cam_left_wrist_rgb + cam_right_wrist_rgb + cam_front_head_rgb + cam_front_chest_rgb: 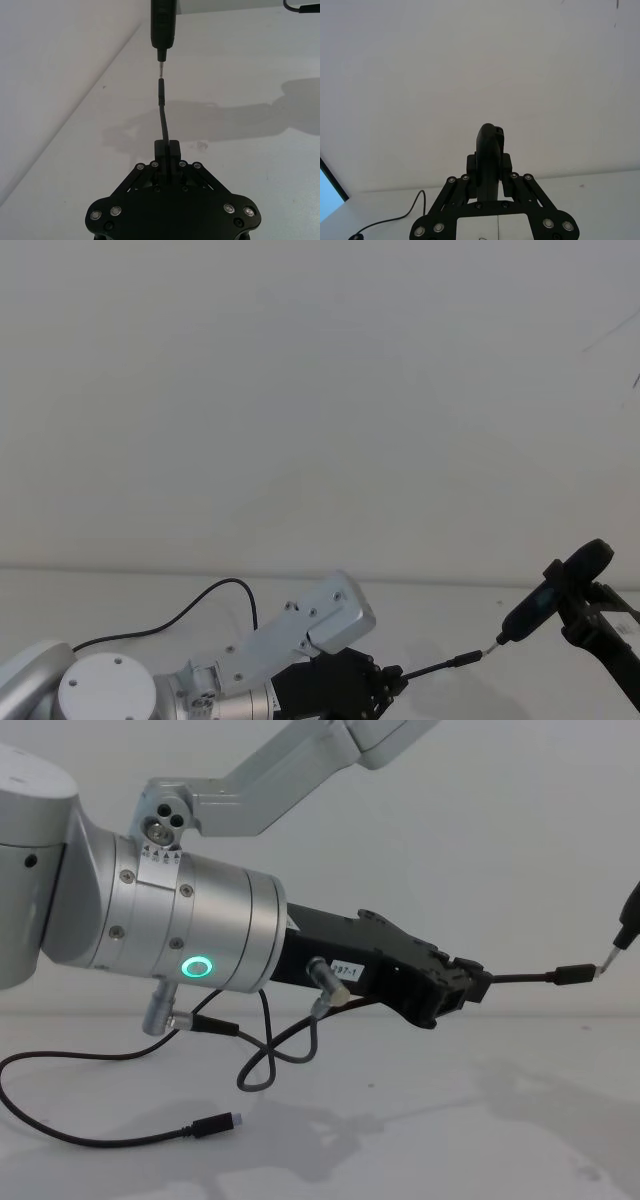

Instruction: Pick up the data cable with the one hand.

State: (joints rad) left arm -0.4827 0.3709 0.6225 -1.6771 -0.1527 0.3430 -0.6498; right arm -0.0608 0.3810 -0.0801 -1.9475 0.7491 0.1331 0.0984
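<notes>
the left arm (150, 910) reaches forward over the white table (420, 1120), its wrist cylinder level so that the left gripper (470, 985) points sideways toward the other arm. its fingers (166, 150) are pressed together on the cable (163, 122), gripping it a short way behind one plug (161, 90); this leaves a stiff stub of cord running straight out beyond the fingertips, which keeps the plug steady and aimed. behind the fingers the rest of the cable droops past the wrist and trails onto the table, where its far plug (215, 1125) lies flat, so only the gripped end is lifted. a short looped wire (275, 1055) hangs beneath the wrist and belongs to the arm, not the task. the right gripper (490, 167) is closed on a slim dark tool (550, 595), held tilted so its pointed tip (160, 56) meets the plug's end just beyond the left fingertips. whether tip and plug touch cannot be told. judged from this, the pick-up is essentially done: the cable is held by one gripper, its free length still resting below.
</notes>
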